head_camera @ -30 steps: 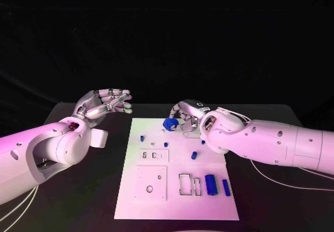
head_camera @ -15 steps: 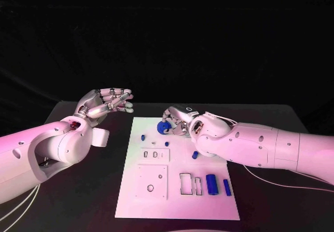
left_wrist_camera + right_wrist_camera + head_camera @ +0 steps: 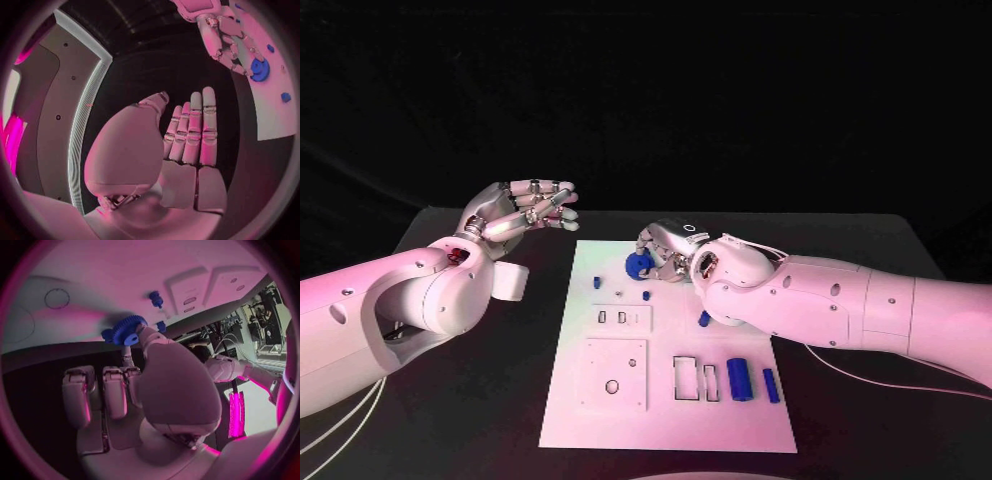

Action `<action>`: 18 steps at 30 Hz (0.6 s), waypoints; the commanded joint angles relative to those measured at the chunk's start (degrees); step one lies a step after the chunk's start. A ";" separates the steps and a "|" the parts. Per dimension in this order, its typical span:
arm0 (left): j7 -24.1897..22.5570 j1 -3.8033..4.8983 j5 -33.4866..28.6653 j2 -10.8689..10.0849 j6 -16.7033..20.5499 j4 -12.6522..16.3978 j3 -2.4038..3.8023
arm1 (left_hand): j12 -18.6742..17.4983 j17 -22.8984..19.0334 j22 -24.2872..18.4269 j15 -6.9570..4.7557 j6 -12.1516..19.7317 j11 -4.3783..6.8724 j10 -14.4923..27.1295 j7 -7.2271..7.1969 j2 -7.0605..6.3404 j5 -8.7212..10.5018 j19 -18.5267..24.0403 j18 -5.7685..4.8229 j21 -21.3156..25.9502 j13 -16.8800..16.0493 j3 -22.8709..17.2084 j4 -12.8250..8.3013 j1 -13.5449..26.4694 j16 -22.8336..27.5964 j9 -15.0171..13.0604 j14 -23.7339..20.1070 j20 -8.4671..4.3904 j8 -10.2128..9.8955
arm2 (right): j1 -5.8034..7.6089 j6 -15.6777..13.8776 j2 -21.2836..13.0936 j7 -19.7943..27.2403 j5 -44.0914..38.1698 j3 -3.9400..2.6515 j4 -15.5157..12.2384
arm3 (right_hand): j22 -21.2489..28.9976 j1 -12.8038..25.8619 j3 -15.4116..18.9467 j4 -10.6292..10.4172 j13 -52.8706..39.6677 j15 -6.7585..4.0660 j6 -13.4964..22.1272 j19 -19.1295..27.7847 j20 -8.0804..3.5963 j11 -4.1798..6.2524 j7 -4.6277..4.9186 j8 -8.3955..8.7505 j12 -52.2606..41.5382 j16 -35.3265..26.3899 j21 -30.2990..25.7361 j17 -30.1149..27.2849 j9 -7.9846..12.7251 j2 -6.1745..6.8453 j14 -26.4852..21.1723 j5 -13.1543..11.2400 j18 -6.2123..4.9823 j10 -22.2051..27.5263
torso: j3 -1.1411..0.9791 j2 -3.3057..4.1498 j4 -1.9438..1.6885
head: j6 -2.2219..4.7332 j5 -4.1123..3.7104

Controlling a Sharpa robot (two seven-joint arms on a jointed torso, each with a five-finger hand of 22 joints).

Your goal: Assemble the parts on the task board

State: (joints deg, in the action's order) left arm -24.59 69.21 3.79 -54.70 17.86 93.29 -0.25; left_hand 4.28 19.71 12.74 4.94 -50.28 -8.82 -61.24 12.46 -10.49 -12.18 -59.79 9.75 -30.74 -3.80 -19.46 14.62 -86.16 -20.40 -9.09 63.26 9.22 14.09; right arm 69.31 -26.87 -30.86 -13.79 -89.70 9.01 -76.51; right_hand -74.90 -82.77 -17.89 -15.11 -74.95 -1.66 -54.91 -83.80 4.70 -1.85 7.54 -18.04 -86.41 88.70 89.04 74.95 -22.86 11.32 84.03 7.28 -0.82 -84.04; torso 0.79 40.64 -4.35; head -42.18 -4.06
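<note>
The white task board point(image 3: 668, 400) lies in the middle of the table. My right hand point(image 3: 672, 248) is over the board's far end and pinches a blue gear point(image 3: 640, 264) close to the surface. The right wrist view shows the thumb tip against the gear point(image 3: 128, 330), with a small blue peg point(image 3: 155, 298) just beyond it. Small blue pegs point(image 3: 646, 296) stand near the gear, and one blue piece point(image 3: 704, 320) lies mid-board. Two blue cylinders point(image 3: 738, 380) lie at the near right. My left hand point(image 3: 524, 213) hovers left of the board, holding nothing, fingers loosely extended point(image 3: 190, 130).
Rectangular recessed plates point(image 3: 617, 320) and slots point(image 3: 687, 378) sit on the board's left and near part. A white block point(image 3: 511, 283) at my left wrist hangs beside the board's left edge. Black table point(image 3: 877, 420) surrounds the board.
My right hand has moved a little to the left and lower with the blue gear. The left hand has stayed almost where it was.
</note>
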 commanded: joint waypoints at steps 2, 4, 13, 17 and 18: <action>-0.24 0.07 -0.22 0.14 -0.95 0.06 0.06 | -0.33 0.09 -0.05 -0.05 -0.18 0.05 -0.35 -0.21 0.25 0.21 -0.14 0.67 -0.32 -0.05 -0.25 -0.07 0.19 0.33 0.03 -0.41 0.43 -0.20 | -0.22 1.59 0.17 -1.06 -1.20 0.10 0.26 | -14.00 0.66 -0.59 0.04 -11.19 -0.20 -1.42 -5.19 -0.28 -0.06 -1.07 -0.06 0.19 0.11 -0.09 10.76 -0.30 0.22 5.03 0.32 0.44 -3.08 | -0.01 -0.05 -0.10 | -0.07 -0.03; -0.23 0.07 -0.22 0.13 -0.95 0.05 0.06 | -0.33 0.09 -0.05 -0.05 -0.18 0.05 -0.35 -0.21 0.25 0.21 -0.14 0.67 -0.32 -0.05 -0.25 -0.07 0.19 0.33 0.03 -0.41 0.43 -0.20 | -0.23 1.34 0.22 -1.44 -1.34 0.10 0.38 | -13.94 0.96 -0.73 0.04 -11.06 -0.12 -1.20 -5.13 -0.23 -0.15 -0.96 0.12 0.33 0.09 -0.16 10.71 -0.26 0.44 5.02 0.31 0.41 -2.97 | 0.01 -0.03 -0.11 | -0.03 -0.07; -0.15 0.07 -0.22 0.08 -0.96 0.08 0.06 | -0.33 0.09 -0.05 -0.05 -0.18 0.05 -0.35 -0.21 0.25 0.21 -0.14 0.67 -0.32 -0.05 -0.25 -0.07 0.19 0.33 0.03 -0.41 0.43 -0.20 | -0.22 -0.60 0.44 -1.60 -0.91 0.10 0.86 | -13.34 4.48 -0.77 -0.33 -9.00 1.46 3.95 -4.53 1.10 -2.01 1.12 4.25 2.58 -0.09 -0.81 10.16 0.76 2.64 4.88 0.19 0.20 -1.18 | 0.06 -0.01 -0.03 | 0.06 -0.05; -0.10 0.07 -0.22 0.05 -0.96 0.10 0.06 | -0.36 0.18 -0.08 -0.04 -0.17 0.03 -0.33 -0.19 0.23 0.22 -0.11 0.66 -0.32 -0.05 -0.24 -0.06 0.29 0.40 0.03 -0.45 0.44 -0.24 | -0.20 -0.05 0.48 -1.01 -0.17 0.10 0.97 | -13.29 7.04 4.96 -1.29 -8.56 2.15 4.87 -4.45 1.78 -2.59 1.61 5.93 3.09 -0.08 -0.93 10.19 0.85 2.41 4.87 0.32 0.15 -0.74 | 0.06 -0.06 -0.08 | -0.01 -0.04; -0.09 0.08 -0.22 0.04 -0.96 0.11 0.06 | -0.36 0.18 -0.08 -0.04 -0.17 0.03 -0.33 -0.19 0.23 0.22 -0.11 0.66 -0.32 -0.05 -0.24 -0.06 0.29 0.40 0.03 -0.45 0.44 -0.24 | -0.20 0.26 0.46 -0.82 0.05 0.10 0.98 | -13.28 8.66 7.95 -1.50 -8.49 2.19 4.98 -4.44 1.97 -2.73 1.75 6.43 3.17 -0.06 -0.96 10.27 0.87 1.62 4.89 0.46 0.15 -0.66 | 0.07 -0.07 -0.08 | -0.02 -0.01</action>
State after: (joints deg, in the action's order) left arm -24.48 69.21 3.79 -54.73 17.83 93.27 -0.24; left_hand 4.27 19.84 12.75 4.94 -50.28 -8.82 -61.24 12.46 -10.49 -12.18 -59.79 9.75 -30.74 -3.79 -19.46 14.62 -86.16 -20.40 -9.09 63.26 9.22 14.09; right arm 69.11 -27.08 -30.49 -14.95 -89.98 9.11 -75.56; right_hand -74.94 -74.93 -11.73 -16.43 -74.94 0.21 -50.24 -84.01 6.17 -4.11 9.11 -11.93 -83.47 88.70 88.41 74.94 -22.04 13.29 84.02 7.45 -0.82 -84.03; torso 0.84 40.61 -4.39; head -42.12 -4.10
